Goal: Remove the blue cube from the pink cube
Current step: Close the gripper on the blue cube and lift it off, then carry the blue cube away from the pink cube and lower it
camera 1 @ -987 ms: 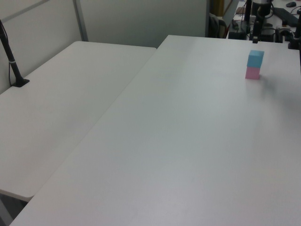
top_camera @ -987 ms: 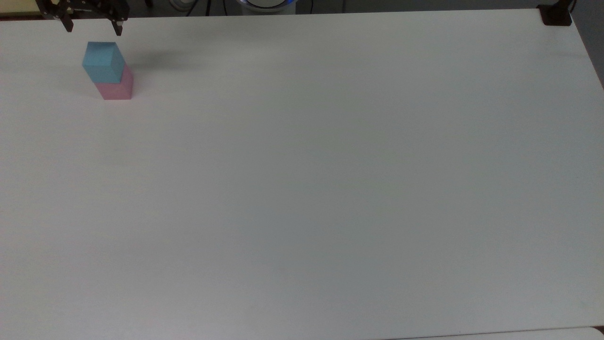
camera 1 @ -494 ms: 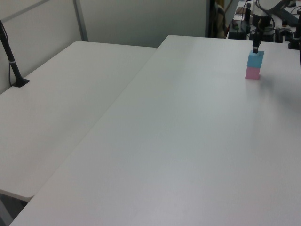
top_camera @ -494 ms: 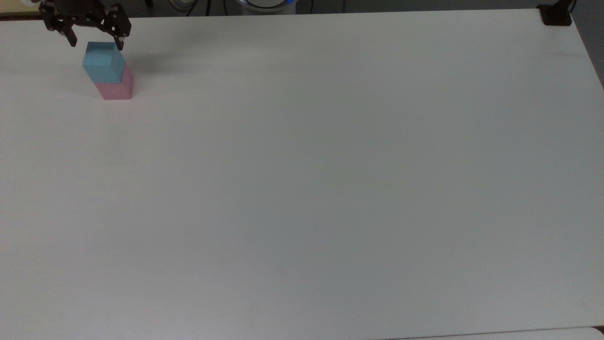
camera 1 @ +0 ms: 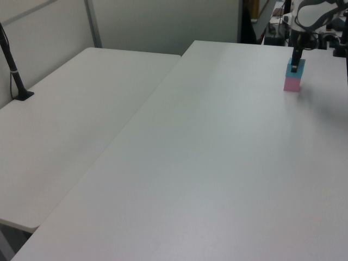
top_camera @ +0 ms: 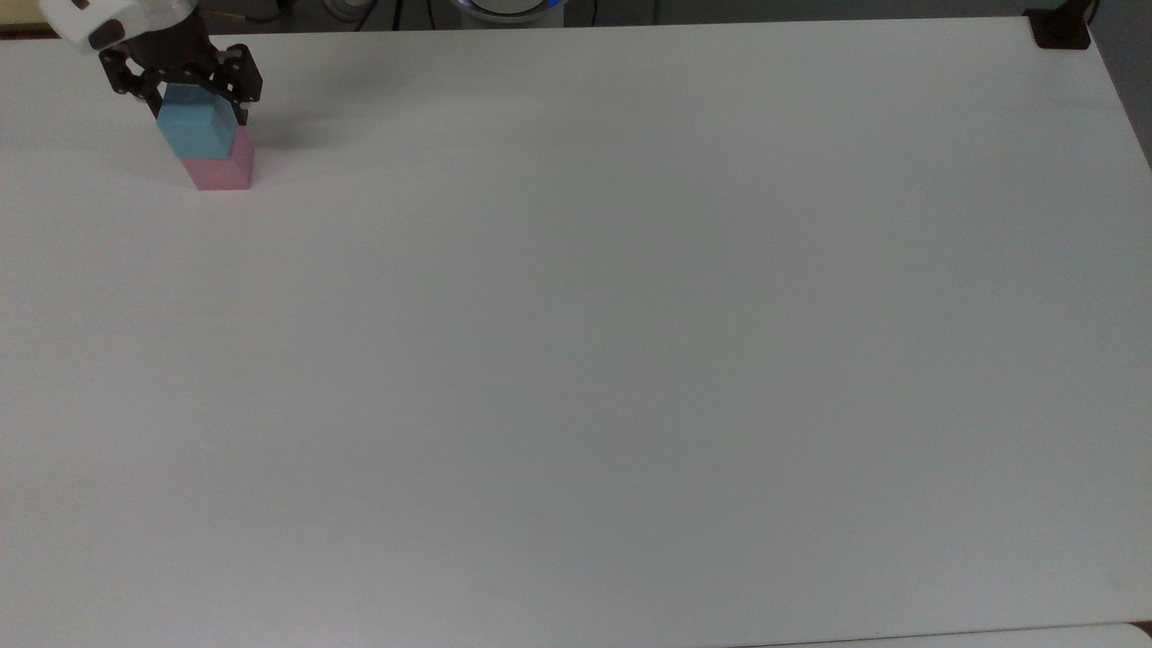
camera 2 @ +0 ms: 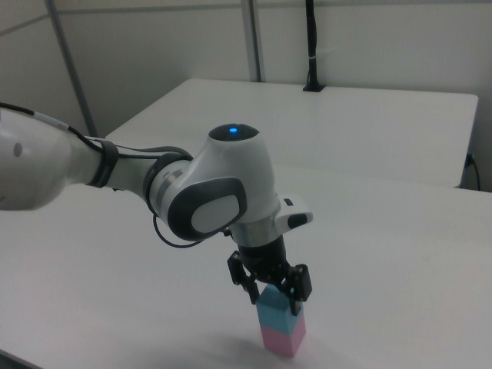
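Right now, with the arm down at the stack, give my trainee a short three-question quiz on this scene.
1. True or false: the blue cube rests on the pink cube.
2. Where do the pincer fingers stand? A) on either side of the blue cube B) around the pink cube C) far off over the table's middle
3. Fill in: in the top view, the stack stands near the table's far ____ corner.

Key: 1 true; 2 A; 3 left.

The gripper (camera 2: 272,301) straddles the blue cube (camera 2: 274,312) atop the pink cube (camera 2: 283,338).
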Available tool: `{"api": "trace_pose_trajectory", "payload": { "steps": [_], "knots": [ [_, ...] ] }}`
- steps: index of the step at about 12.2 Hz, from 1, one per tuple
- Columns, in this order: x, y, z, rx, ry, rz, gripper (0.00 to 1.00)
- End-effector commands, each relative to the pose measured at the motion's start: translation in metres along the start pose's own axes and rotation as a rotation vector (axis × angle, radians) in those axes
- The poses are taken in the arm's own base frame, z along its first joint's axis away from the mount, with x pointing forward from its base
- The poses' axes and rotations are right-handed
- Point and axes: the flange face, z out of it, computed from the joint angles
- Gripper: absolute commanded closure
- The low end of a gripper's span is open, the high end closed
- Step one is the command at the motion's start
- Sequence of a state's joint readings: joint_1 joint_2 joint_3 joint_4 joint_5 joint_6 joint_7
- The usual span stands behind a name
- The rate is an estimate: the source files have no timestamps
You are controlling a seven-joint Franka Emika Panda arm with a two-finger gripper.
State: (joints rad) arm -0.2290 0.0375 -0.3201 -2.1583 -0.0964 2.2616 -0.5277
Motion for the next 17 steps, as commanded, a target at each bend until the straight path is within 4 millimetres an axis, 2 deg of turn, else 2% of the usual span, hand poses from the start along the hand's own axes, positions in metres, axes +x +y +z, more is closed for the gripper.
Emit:
{"api": "trace_pose_trajectory", "payload": {
  "steps": [1, 3, 4, 5, 6, 7, 9, 10, 11, 12, 14, 15, 17],
  "knots": [
    [-0.003, -0.004, -0.008, -0.003, 0.023, -0.037, 0.53],
    [-0.003, -0.009, -0.04, 0.02, 0.009, -0.048, 0.55],
    [0.003, -0.021, -0.064, 0.046, -0.025, -0.066, 0.55],
    [0.009, -0.032, -0.08, 0.057, -0.035, -0.082, 0.55],
    [0.021, -0.056, -0.097, 0.086, -0.039, -0.089, 0.55],
    [0.035, -0.091, -0.113, 0.108, -0.049, -0.086, 0.55],
    [0.061, -0.178, -0.125, 0.098, -0.076, -0.073, 0.55],
    [0.068, -0.204, -0.123, 0.091, -0.08, -0.064, 0.55],
    [0.074, -0.235, -0.112, 0.088, -0.105, -0.048, 0.55],
    [0.077, -0.251, -0.107, 0.085, -0.114, -0.044, 0.55],
    [0.091, -0.281, -0.089, 0.093, -0.092, -0.047, 0.55],
    [0.098, -0.29, -0.076, 0.094, -0.075, -0.035, 0.55],
    [0.111, -0.301, -0.037, 0.099, -0.012, -0.035, 0.55]
  ]
}}
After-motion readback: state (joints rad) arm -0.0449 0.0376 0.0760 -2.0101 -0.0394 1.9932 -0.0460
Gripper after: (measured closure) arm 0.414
